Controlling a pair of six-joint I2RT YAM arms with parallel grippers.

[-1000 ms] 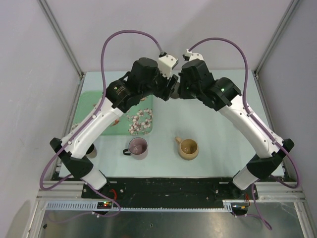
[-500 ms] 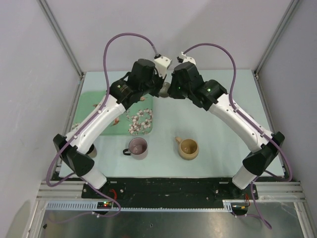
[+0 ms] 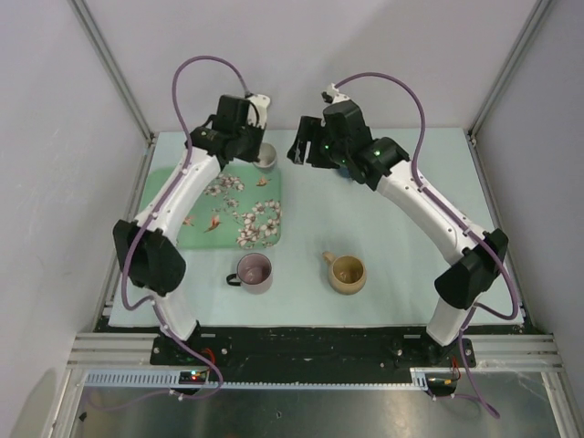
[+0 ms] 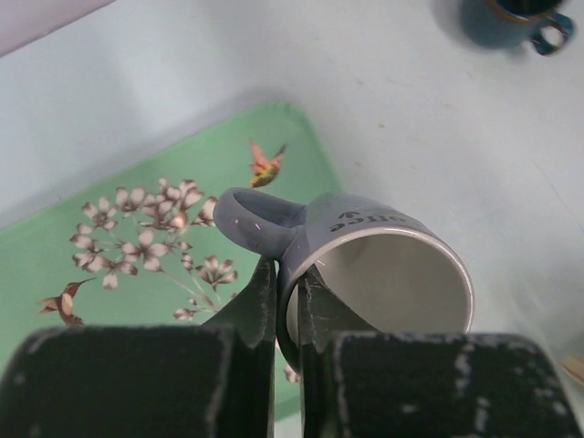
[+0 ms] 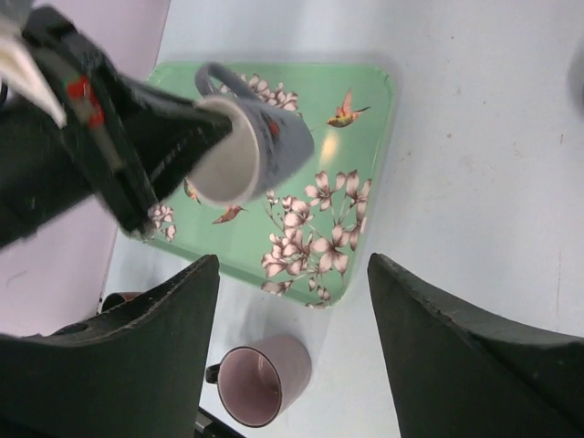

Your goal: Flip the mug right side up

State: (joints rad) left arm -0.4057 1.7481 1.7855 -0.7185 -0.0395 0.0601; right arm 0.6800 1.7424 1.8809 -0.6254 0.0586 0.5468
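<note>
Nearest you, a pink mug [image 3: 255, 271] and a tan mug [image 3: 348, 273] stand mouth-up on the counter [image 3: 401, 228]; neither needs you. Farther back, over the far corner of the tray [image 3: 228, 196], your left gripper [image 4: 287, 274] carries the grey mug [image 4: 383, 265] in the air. Its jaws are clenched on the rim beside the handle, and the mug is tilted with its mouth sideways. You look mid-flip: next, roll the wrist until the mouth faces up, lower it flat, then let go. Beside it the right gripper [image 5: 292, 265] hovers, jaws spread wide, holding nothing.
</note>
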